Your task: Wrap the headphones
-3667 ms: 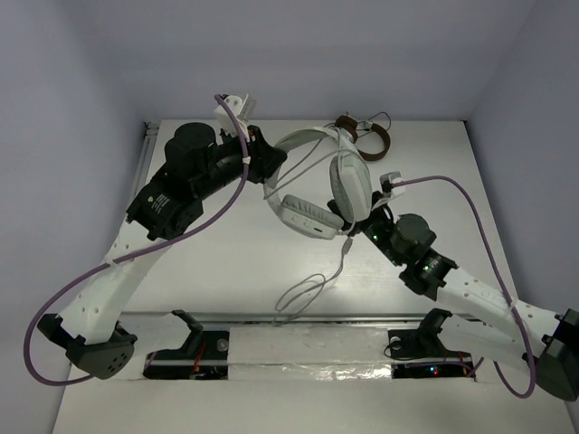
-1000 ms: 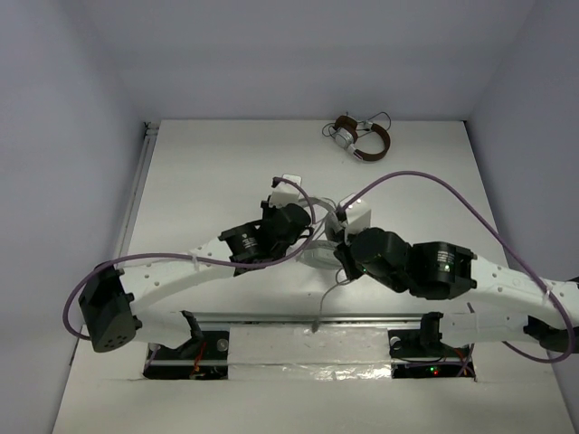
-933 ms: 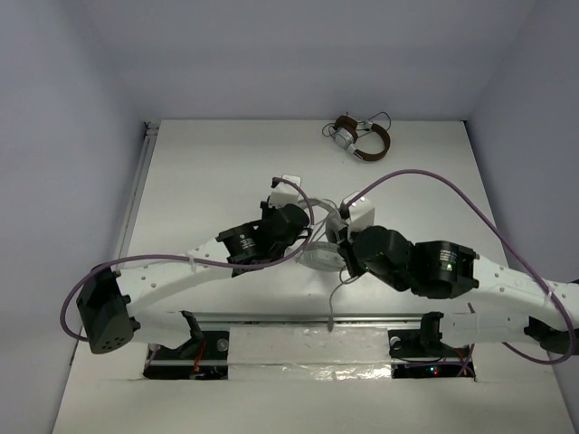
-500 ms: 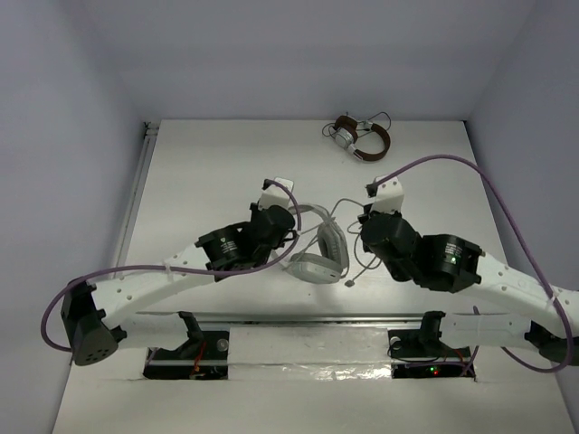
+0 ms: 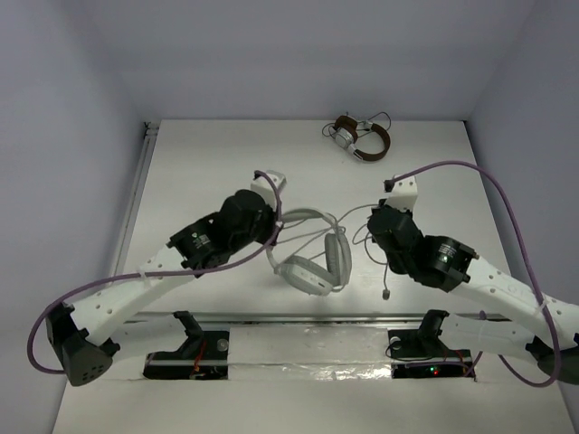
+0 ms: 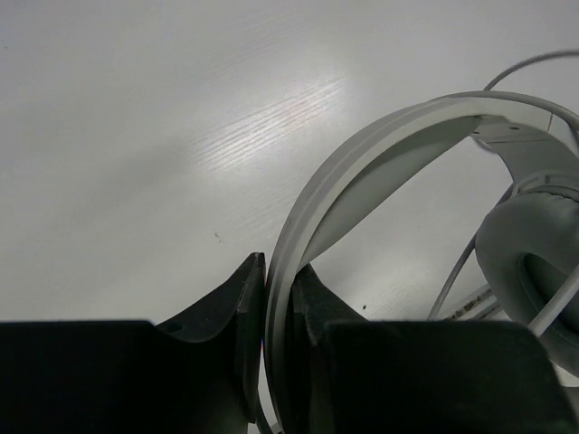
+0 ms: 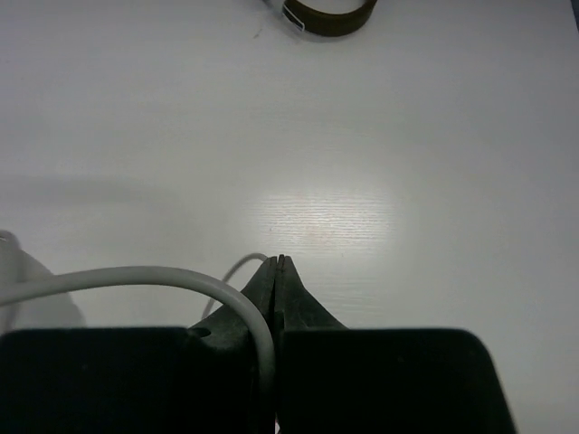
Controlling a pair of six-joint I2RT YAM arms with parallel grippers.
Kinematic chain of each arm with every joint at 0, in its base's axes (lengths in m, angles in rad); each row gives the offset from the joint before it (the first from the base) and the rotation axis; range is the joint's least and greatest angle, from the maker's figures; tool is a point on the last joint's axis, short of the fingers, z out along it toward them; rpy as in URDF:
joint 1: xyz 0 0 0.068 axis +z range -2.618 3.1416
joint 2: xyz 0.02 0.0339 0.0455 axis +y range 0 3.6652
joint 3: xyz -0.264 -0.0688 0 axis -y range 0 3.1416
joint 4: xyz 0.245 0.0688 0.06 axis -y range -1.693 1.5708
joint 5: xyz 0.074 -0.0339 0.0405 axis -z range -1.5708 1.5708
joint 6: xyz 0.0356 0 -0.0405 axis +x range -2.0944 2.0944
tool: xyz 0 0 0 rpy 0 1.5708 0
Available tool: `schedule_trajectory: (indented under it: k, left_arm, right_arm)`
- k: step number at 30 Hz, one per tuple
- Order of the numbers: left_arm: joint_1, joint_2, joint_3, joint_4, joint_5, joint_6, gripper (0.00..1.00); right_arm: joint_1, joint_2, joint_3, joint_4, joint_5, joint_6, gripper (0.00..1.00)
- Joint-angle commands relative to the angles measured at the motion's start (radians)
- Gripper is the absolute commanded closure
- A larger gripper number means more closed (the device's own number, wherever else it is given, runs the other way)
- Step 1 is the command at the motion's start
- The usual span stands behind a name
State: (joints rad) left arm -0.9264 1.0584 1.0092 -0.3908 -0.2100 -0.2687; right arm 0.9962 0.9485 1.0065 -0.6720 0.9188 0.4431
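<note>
The white headphones (image 5: 312, 269) hang between my two arms, earcups low and headband (image 6: 398, 145) arching up. My left gripper (image 5: 275, 222) is shut on the headband's left end; in the left wrist view the grey band runs between the black fingers (image 6: 237, 307), gripper (image 6: 277, 282). One padded earcup (image 6: 534, 240) shows at that view's right edge. My right gripper (image 5: 373, 215) is shut on the thin grey cable (image 7: 136, 276), which curves into the seam of the closed jaws, gripper (image 7: 279, 262). The cable's free end hangs down to its plug (image 5: 386, 294).
The smaller brown-and-silver headphones (image 5: 360, 137) with a dark cord lie at the table's far edge, also seen as brown headphones (image 7: 330, 14) at the top of the right wrist view. A metal rail (image 5: 298, 318) runs along the near edge by the arm bases.
Both arms have drawn apart. The left carried the headband down, the right pulled the cable to the right, and the headphones now show between them.
</note>
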Motion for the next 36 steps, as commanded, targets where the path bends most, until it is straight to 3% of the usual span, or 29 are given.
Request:
schedule_trajectory:
  k: [1, 6, 11, 15, 23, 28, 31, 36]
  left_arm:
    - [0.127, -0.075, 0.054, 0.119, 0.251, -0.02, 1.0]
    - [0.193, -0.084, 0.106, 0.159, 0.409, -0.026, 1.0]
    - [0.215, -0.048, 0.176, 0.213, 0.578, -0.066, 1.0]
    - [0.256, -0.014, 0.212, 0.274, 0.691, -0.118, 1.0]
    - [0.265, 0.029, 0.261, 0.424, 0.797, -0.249, 1.0]
    - [0.265, 0.045, 0.298, 0.437, 0.794, -0.28, 1.0]
    - [0.265, 0.051, 0.327, 0.435, 0.781, -0.287, 1.0]
    - [0.265, 0.066, 0.371, 0.451, 0.742, -0.309, 1.0]
  right_arm:
    - [-0.028, -0.03, -0.029, 0.127, 0.009, 0.063, 1.0]
    - [-0.028, -0.054, -0.114, 0.262, -0.128, 0.109, 1.0]
    - [-0.028, -0.068, -0.264, 0.557, -0.334, 0.049, 1.0]
    - [-0.028, -0.124, -0.345, 0.728, -0.388, 0.011, 0.98]
    - [-0.102, -0.223, -0.496, 0.977, -0.653, -0.021, 0.73]
    - [-0.134, -0.205, -0.542, 1.068, -0.73, -0.014, 0.64]
    - [-0.134, -0.2, -0.566, 1.107, -0.765, 0.002, 0.51]
    - [-0.134, -0.247, -0.651, 1.209, -0.863, 0.058, 0.48]
